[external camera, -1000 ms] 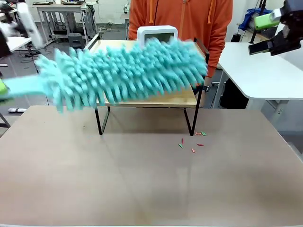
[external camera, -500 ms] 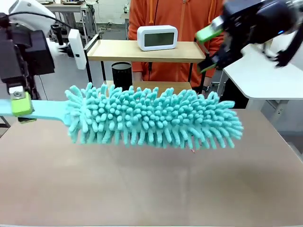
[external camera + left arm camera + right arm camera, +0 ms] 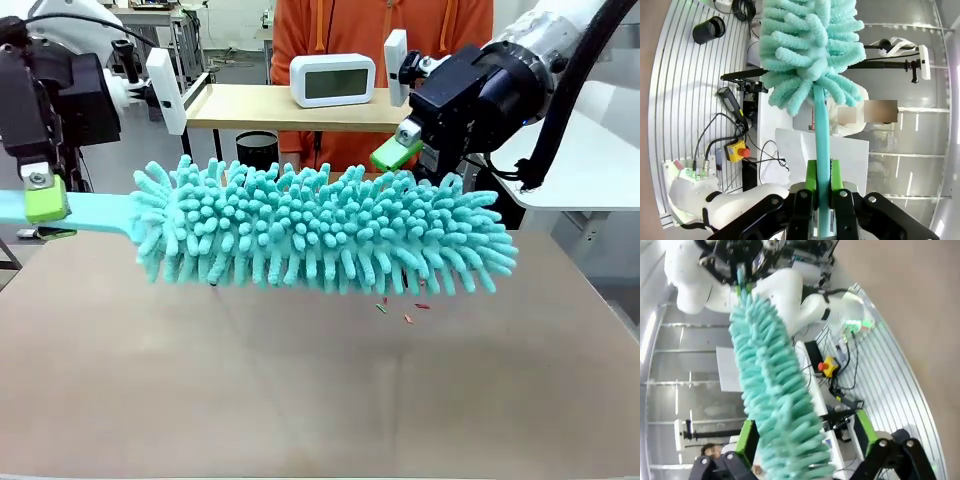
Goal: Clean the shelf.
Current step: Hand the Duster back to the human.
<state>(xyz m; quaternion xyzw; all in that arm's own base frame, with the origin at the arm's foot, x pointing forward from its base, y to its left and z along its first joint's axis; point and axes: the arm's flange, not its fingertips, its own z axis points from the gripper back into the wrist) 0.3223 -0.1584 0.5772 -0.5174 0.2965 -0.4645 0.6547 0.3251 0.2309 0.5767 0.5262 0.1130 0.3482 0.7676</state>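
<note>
A fluffy teal duster (image 3: 320, 230) hangs level above the brown table, in front of the shelf (image 3: 250, 108). My left gripper (image 3: 40, 205) is shut on the duster's flat teal handle (image 3: 822, 145), which runs up between the green pads (image 3: 812, 175) of that gripper (image 3: 823, 172). My right gripper (image 3: 405, 150) stands open just behind the duster's right part. In the right wrist view the duster (image 3: 775, 390) head lies between that gripper's (image 3: 807, 440) spread fingers (image 3: 747, 440). The shelf's top board carries a white clock (image 3: 332, 80); the duster hides its lower board.
A person in an orange top (image 3: 380, 35) stands right behind the shelf. Small red and green scraps (image 3: 405, 310) lie on the brown table (image 3: 300, 400) under the duster's right end. A white table (image 3: 570, 150) stands at the right.
The duster swung off the shelf's top board down in front of the shelf, then rose a little. My right arm came down from the upper right to the duster's right part.
</note>
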